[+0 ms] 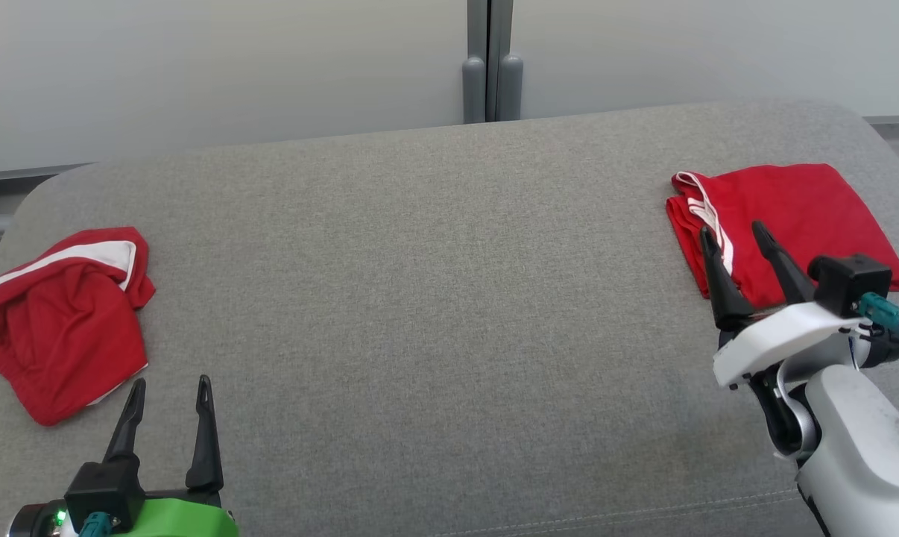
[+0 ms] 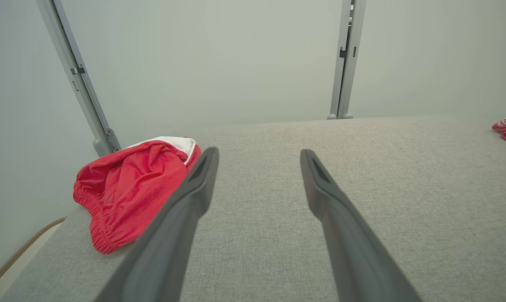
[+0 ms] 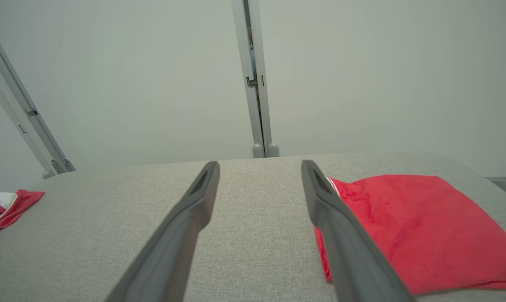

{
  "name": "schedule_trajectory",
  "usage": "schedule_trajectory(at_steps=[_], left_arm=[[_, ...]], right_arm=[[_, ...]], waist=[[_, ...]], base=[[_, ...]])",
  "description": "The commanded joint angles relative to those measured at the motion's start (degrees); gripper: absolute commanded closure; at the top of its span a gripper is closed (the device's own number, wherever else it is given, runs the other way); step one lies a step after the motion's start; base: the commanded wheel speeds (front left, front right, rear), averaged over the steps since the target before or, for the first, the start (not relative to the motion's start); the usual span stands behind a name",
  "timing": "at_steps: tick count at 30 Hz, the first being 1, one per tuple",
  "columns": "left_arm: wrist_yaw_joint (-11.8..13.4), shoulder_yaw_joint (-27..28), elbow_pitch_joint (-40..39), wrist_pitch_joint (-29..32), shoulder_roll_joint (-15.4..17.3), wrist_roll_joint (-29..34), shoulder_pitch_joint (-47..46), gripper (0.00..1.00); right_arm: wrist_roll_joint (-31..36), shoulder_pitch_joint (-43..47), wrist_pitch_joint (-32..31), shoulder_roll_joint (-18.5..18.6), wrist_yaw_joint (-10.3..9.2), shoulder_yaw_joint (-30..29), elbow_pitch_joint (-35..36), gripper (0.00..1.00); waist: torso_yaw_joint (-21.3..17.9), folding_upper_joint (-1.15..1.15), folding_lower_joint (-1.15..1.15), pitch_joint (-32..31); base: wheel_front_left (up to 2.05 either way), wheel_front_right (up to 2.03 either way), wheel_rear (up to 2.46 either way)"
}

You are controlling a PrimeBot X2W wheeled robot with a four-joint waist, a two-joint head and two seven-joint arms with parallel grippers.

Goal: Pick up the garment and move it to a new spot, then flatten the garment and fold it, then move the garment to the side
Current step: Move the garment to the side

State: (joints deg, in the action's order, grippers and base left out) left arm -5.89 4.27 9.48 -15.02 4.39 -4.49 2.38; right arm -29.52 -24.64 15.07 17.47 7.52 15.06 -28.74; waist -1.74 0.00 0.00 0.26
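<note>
A crumpled red garment with white trim (image 1: 62,321) lies at the left end of the grey padded table (image 1: 434,298); the left wrist view has it (image 2: 127,193) left of my fingers. A second red garment (image 1: 785,224), folded flat, rests at the right end, seen close in the right wrist view (image 3: 412,230). My left gripper (image 1: 170,391) stands open near the front edge, just right of the crumpled garment, holding nothing. Over the folded garment's near left corner hovers my right gripper (image 1: 733,235), open and empty.
A pale wall with a grey vertical post (image 1: 492,60) runs behind the table. The table's rounded left edge drops off beside the crumpled garment. Bare grey fabric spans the middle between the two garments.
</note>
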Motion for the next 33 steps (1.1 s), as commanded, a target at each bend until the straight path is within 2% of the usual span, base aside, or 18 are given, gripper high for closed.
schedule_trajectory(at_steps=[1, 3, 9, 16, 22, 33], left_arm=[[0.1, 0.4, 0.0, -0.1, 0.2, -0.5, 0.7, 0.00], [0.3, 0.5, 0.1, -0.1, 0.0, -0.6, 1.1, 0.00], [0.3, 0.7, 0.3, -0.1, -0.2, -0.7, 2.0, 0.00], [0.1, 1.3, 0.3, -0.1, -0.3, -1.4, 3.1, 0.00], [-0.8, 1.0, 0.5, -0.1, 0.6, -3.5, 4.0, 0.00], [-1.1, 1.3, 0.2, -0.1, 1.3, -4.7, 4.9, 0.00]], right_arm=[[1.5, 1.9, 0.2, -0.4, -0.07, -0.9, 1.1, 0.00], [3.5, 5.1, 0.2, -2.4, -0.06, -2.0, 2.9, 0.00], [7.7, 10.4, 0.2, -4.6, -0.06, -5.3, 6.0, 0.00], [12.0, 15.5, 0.2, -6.0, -0.06, -6.4, 8.7, 0.00], [11.2, 17.8, -0.3, -4.6, -0.08, -5.0, 9.8, 0.00], [11.9, 18.8, -0.3, -5.2, -0.06, -5.7, 8.9, 0.00]], waist=[[0.1, 0.00, 0.00, -0.4], [0.0, 0.00, 0.00, -0.9], [0.0, 0.00, 0.00, -2.0], [-0.2, 0.00, 0.00, -3.0], [-0.7, 0.00, 0.00, -3.4], [-1.0, 0.00, 0.00, -3.7]], base=[[0.00, 0.00, 0.00], [0.00, 0.00, 0.00], [0.00, 0.00, 0.00], [0.00, 0.00, 0.00], [0.00, 0.00, 0.00], [0.00, 0.00, 0.00]])
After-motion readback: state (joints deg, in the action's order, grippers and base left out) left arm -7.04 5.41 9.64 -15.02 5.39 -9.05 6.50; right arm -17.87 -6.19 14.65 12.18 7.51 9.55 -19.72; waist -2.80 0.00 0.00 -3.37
